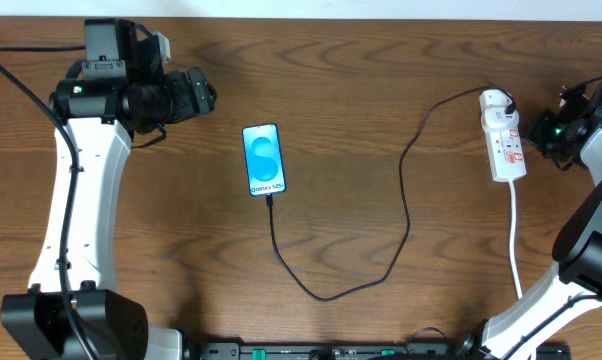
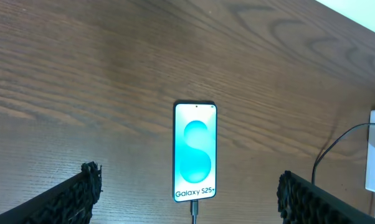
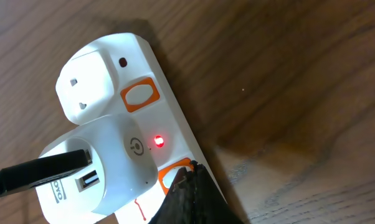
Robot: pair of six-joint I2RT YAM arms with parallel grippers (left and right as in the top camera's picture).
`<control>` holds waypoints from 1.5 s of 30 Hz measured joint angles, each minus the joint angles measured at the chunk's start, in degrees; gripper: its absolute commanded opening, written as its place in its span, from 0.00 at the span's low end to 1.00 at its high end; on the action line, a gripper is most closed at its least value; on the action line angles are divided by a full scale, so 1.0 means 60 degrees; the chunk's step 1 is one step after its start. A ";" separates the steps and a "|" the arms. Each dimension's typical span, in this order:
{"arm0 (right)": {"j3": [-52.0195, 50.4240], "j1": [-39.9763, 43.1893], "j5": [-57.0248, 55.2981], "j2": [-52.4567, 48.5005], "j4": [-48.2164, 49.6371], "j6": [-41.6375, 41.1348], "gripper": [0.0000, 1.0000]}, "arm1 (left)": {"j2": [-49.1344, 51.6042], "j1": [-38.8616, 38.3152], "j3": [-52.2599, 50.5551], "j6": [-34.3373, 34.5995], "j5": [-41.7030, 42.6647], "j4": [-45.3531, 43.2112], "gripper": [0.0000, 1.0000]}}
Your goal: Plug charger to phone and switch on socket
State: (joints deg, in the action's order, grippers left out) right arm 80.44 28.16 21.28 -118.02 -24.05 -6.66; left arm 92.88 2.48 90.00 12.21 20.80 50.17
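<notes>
The phone (image 1: 263, 159) lies flat mid-table with its blue screen lit; it also shows in the left wrist view (image 2: 195, 152). The charger cable (image 1: 401, 215) is plugged into the phone's near end (image 2: 193, 213) and loops right to a white adapter (image 3: 94, 165) seated in the socket strip (image 1: 505, 140). A small red light (image 3: 157, 141) glows on the strip. My right gripper (image 3: 190, 190) is shut, its tips touching the orange-framed switch (image 3: 175, 174). My left gripper (image 2: 187, 202) is open and empty, above and to the left of the phone.
The strip's white lead (image 1: 515, 240) runs toward the table's front edge. A second orange-framed switch (image 3: 141, 95) sits beside the strip's empty outlet (image 3: 88, 81). Bare wood surrounds the phone.
</notes>
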 measured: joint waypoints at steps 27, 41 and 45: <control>0.0204 -0.0295 0.0062 -0.0506 0.0160 -0.0007 0.01 | 0.0000 0.0000 0.0000 0.0004 0.0000 0.0000 0.92; 0.0401 -0.0299 0.0069 -0.0528 -0.0346 -0.0007 0.01 | 0.0000 0.0000 0.0000 0.0000 0.0000 0.0000 0.92; 0.0433 -0.0299 0.0066 -0.0528 -0.0470 -0.0007 0.01 | 0.0000 0.0000 0.0000 0.0000 0.0000 0.0000 0.92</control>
State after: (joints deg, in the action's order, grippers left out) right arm 83.05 26.37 21.67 -121.19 -26.87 -6.70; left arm 92.88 2.48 90.00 12.21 20.80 50.17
